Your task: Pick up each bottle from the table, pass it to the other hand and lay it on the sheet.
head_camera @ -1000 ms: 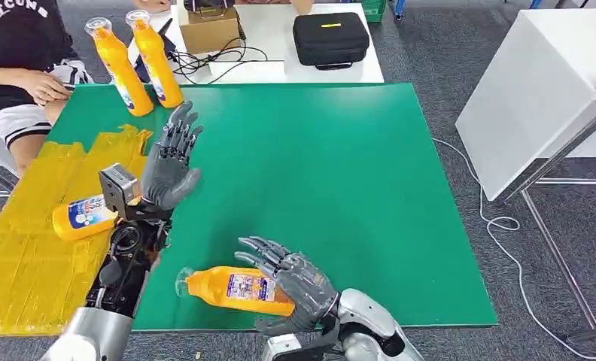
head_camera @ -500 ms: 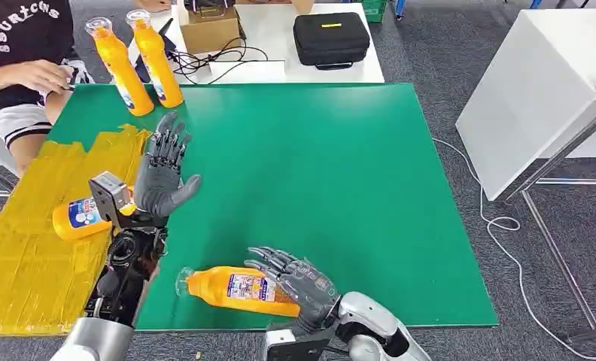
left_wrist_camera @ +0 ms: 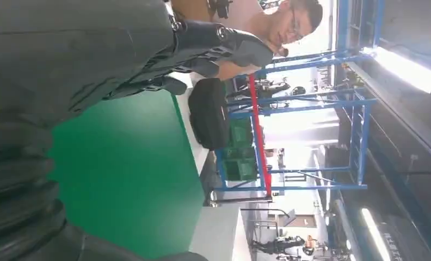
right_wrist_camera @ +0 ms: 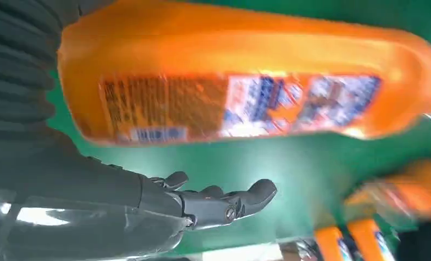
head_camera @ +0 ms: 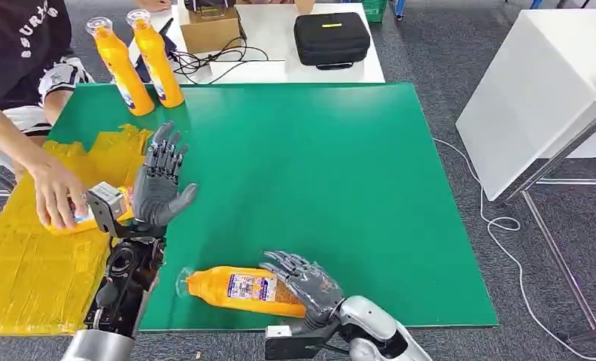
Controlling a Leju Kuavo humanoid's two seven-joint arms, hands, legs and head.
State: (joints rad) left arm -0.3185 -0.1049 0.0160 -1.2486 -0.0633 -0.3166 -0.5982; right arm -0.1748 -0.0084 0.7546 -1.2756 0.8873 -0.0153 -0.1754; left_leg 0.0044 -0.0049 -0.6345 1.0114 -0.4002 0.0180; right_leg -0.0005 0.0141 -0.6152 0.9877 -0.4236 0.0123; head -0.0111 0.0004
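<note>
Green surface (head_camera: 340, 188): sheet (head_camera: 31, 263) bottle (head_camera: 80, 219) now taken by a person's hand (head_camera: 54, 197); left hand (head_camera: 159, 184) spread, empty; right hand (head_camera: 310, 286), fingers apart, lowered onto next bottle (head_camera: 235, 289), grip not yet closed.

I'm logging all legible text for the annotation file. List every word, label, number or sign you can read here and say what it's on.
Shirt of the person at the table's left: curved white letters, cut off, not surely readable.
Label on the lying bottle at the right robot hand: print too small; blurred in the right wrist view.
Label on the bottle on the sheet: unreadable.
Two standing bottles: no readable text.
</note>
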